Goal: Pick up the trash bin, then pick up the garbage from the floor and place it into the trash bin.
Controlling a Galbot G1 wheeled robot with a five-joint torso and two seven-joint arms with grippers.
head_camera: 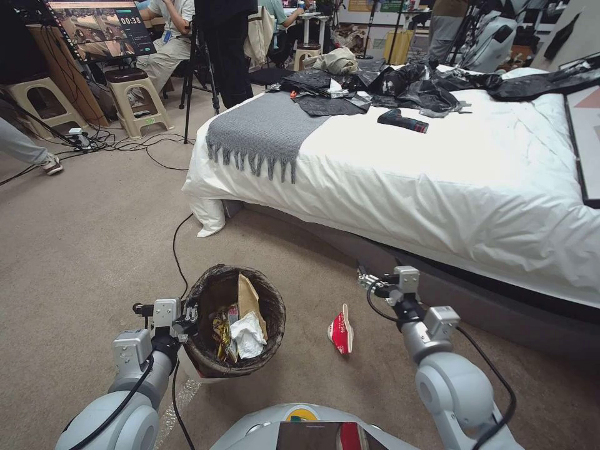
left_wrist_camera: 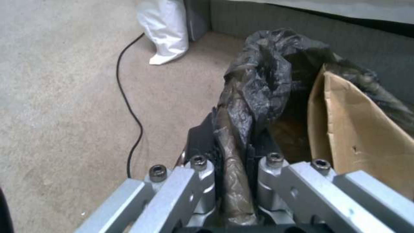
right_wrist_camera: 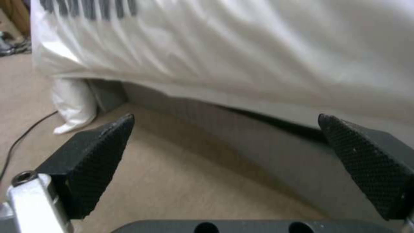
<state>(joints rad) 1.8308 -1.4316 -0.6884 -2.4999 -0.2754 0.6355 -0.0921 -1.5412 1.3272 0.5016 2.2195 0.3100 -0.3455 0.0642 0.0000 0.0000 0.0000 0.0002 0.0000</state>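
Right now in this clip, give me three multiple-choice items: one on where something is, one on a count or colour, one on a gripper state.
1. Where does the crushed red-white cup lie?
A. on the bed
B. on the carpet between the trash bin and the bed
C. inside the bin

2. What colour is the blanket draped over the bed's corner?
A. grey
B. red
C. yellow

3. How does the right gripper stand?
A. shut on the cup
B. shut on the bin's rim
C. open, holding nothing

Answers:
1 B, it rests on the floor right of the trash bin.
2 A, grey knit with fringe.
3 C, its fingers are spread wide over bare carpet; it is the left gripper that clamps the lined rim.
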